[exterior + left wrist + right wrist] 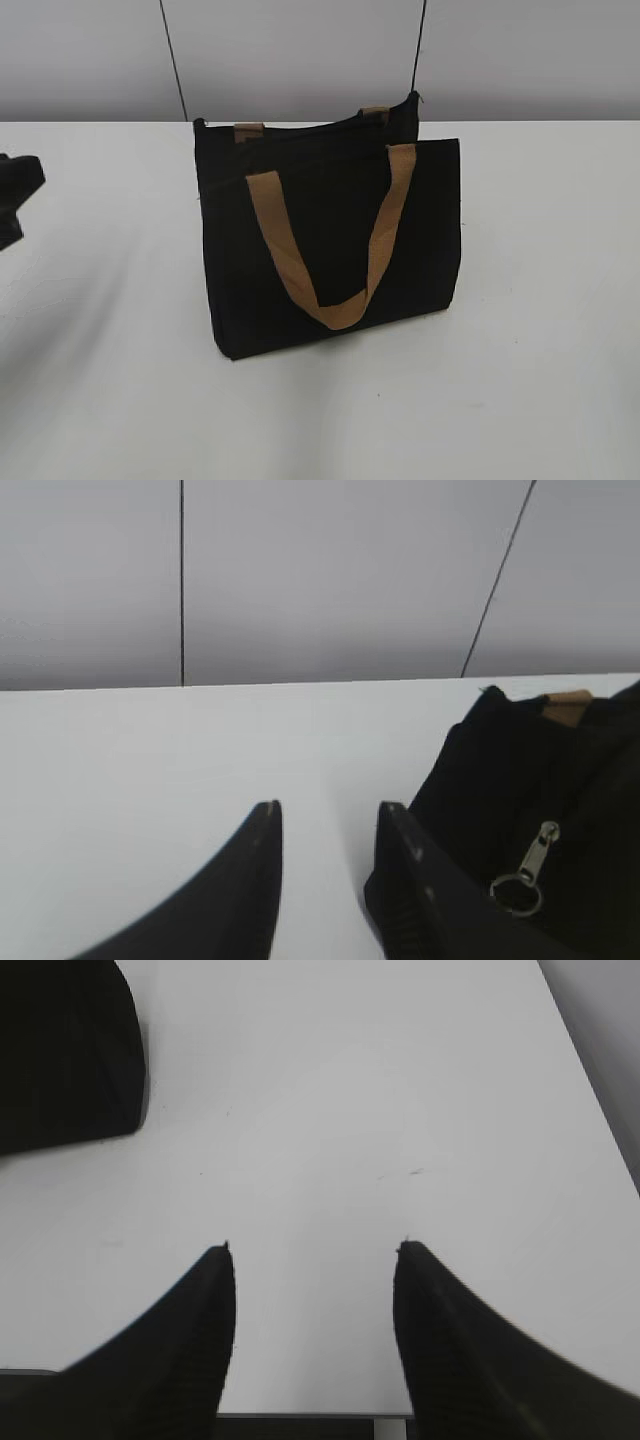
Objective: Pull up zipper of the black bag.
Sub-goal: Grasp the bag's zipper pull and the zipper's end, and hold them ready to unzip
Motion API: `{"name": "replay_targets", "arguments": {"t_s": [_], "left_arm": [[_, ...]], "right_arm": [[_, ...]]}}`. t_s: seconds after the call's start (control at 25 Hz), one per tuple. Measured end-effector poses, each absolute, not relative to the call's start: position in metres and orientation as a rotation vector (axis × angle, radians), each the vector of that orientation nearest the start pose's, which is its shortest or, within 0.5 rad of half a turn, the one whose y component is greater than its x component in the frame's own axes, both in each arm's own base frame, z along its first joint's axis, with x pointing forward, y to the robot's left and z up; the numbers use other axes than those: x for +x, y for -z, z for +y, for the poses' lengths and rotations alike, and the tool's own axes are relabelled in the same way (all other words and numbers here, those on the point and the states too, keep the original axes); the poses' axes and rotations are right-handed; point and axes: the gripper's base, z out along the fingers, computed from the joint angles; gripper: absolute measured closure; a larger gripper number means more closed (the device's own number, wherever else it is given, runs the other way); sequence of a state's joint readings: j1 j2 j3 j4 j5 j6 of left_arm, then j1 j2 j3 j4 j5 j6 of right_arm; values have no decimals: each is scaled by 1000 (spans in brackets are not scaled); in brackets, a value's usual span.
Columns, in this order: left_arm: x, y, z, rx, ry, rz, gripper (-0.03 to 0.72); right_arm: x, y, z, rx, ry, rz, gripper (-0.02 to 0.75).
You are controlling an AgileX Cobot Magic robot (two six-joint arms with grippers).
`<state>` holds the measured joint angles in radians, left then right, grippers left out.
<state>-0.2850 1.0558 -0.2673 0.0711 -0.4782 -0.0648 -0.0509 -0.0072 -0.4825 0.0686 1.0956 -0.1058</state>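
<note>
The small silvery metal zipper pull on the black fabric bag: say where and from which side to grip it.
Grip the small silvery metal zipper pull by its ring end, which hangs free against the black fabric bag. Come from the left: the open left end effector is still well short of it on that side.

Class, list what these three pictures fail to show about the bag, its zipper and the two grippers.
- Black bag: zip line unreadable in exterior view, black on black.
- Zipper: seen only in left wrist view; open or closed unclear.
- Right gripper: outside exterior view.
- Left gripper: cut by exterior view's left edge.
</note>
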Motion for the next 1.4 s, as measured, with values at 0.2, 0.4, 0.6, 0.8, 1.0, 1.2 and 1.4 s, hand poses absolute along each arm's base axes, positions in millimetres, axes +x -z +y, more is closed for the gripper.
{"name": "replay_targets", "arguments": {"t_s": [0.2, 0.4, 0.6, 0.8, 1.0, 1.2, 1.4], "left_arm": [[196, -195, -67, 390, 247, 1843, 416], [207, -169, -78, 492, 299, 1860, 412], [216, -130, -86, 527, 361, 1935, 411], [230, -110, -97, 587, 432, 1915, 364], [241, -107, -105, 646, 462, 1881, 290], [250, -106, -117, 786, 516, 1817, 283], [261, -100, -121, 805, 525, 1809, 292]], "right_arm": [[-5, -270, 6, -61, 12, 2087, 338], [-5, -270, 6, -61, 12, 2087, 338], [-5, -270, 6, -61, 12, 2087, 338], [-5, -270, 6, -61, 12, 2087, 338], [-5, -270, 6, -61, 12, 2087, 338], [-5, -270, 6, -61, 12, 2087, 338], [-5, -270, 6, -61, 12, 2087, 338]]}}
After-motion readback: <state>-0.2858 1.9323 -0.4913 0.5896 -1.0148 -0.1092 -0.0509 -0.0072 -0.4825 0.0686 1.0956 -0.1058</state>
